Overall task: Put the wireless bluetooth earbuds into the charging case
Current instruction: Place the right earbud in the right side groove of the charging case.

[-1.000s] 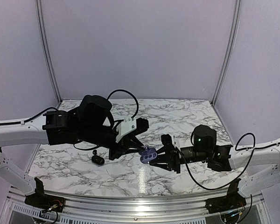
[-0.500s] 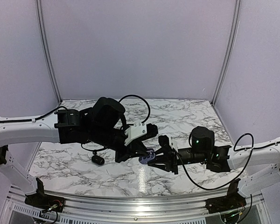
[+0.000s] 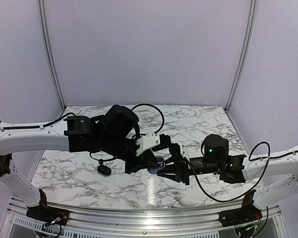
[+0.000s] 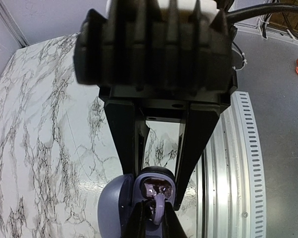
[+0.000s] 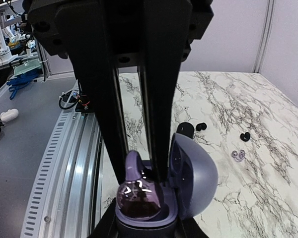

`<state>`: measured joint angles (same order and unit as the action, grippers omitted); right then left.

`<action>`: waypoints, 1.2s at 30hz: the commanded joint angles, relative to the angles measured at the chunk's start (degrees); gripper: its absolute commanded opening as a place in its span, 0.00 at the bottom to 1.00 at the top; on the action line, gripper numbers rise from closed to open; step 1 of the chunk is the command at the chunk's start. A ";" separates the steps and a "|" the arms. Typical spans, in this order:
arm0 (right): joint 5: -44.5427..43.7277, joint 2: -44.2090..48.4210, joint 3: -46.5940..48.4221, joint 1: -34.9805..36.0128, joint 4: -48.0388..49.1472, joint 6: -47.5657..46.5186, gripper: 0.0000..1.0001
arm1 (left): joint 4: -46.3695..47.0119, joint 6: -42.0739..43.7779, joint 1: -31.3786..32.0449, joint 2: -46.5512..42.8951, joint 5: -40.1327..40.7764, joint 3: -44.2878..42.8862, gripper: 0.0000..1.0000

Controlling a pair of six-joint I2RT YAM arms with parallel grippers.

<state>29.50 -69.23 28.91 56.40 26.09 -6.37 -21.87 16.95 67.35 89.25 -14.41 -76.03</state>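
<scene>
Over a white, grey-veined marble table (image 3: 198, 124), two black-and-white robot arms meet near the middle of its near half. The right gripper (image 3: 168, 166) is clamped on the base of a lavender oval plastic charging case (image 5: 184, 183), which it holds with the domed lid hinged open. From the other side, the left gripper (image 3: 150, 161) reaches down into the open case. Its two long black fingers (image 5: 109, 99) are drawn close together, pinching a glossy silvery-lavender rounded earbud (image 5: 136, 188). The bud's body sits low in the case's well, with its stem (image 5: 131, 166) pointing up beside the fingertips. Well apart from the arms, a small black oval case (image 3: 105, 169) lies on the marble. Beyond it in the right wrist view, three loose buds rest on the tabletop: two tiny glossy black earbuds (image 5: 201, 126) (image 5: 245, 135) and one silvery-grey earbud (image 5: 237, 155).
</scene>
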 commanded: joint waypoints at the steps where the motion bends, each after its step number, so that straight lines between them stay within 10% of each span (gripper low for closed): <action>1: 1.04 1.03 0.71 0.66 2.10 0.05 0.00 | -1.98 -0.19 0.32 1.20 1.01 -1.95 0.03; 36: 1.69 0.83 -0.35 0.73 3.20 0.22 0.00 | -3.40 1.56 0.85 -4.70 3.95 -0.76 0.33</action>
<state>30.13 -68.88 28.14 56.42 27.42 -6.24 -24.77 17.45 67.99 86.08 -11.44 -76.84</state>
